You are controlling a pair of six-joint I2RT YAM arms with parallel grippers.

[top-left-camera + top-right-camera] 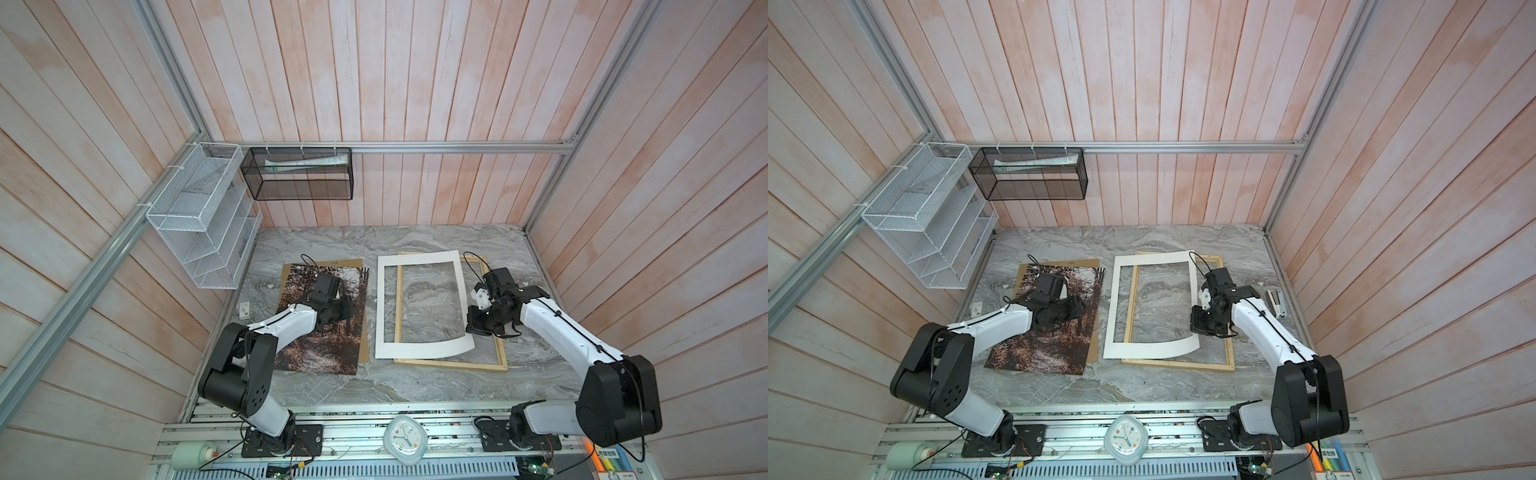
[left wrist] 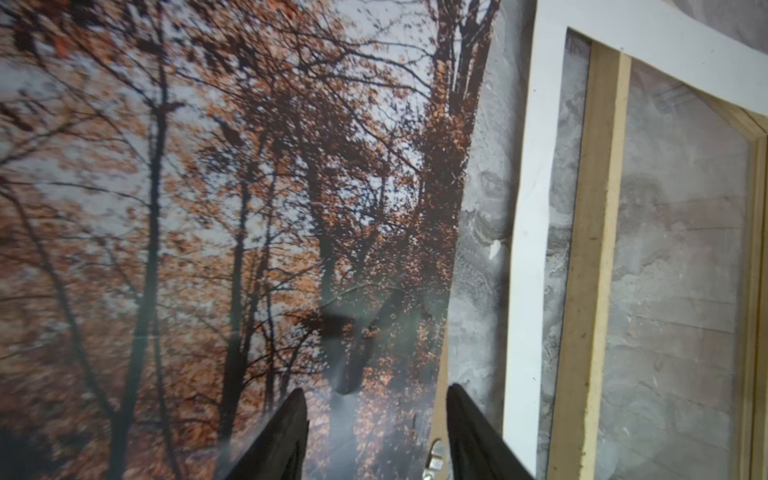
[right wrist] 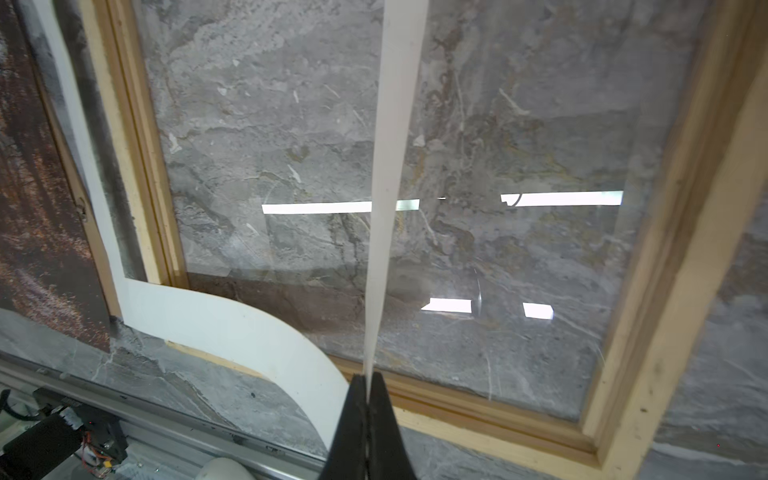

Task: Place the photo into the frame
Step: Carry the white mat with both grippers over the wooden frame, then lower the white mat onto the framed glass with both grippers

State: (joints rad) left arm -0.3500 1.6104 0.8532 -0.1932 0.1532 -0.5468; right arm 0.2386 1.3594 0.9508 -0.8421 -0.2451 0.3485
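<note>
mat-clearing step: the right end effector (image 3: 368, 384) pinches the mat (image 1: 415, 350), holding its edge up off the frame (image 1: 453, 365). the left end effector (image 2: 376, 392) hovers, jaws parted and empty, over the photo (image 1: 320, 353), which lies flat on the board (image 1: 353, 264) beside the frame. next, the mat likely needs moving aside.

The left arm (image 1: 286, 322) partly hides the photo (image 1: 320, 353) (top views).
</note>
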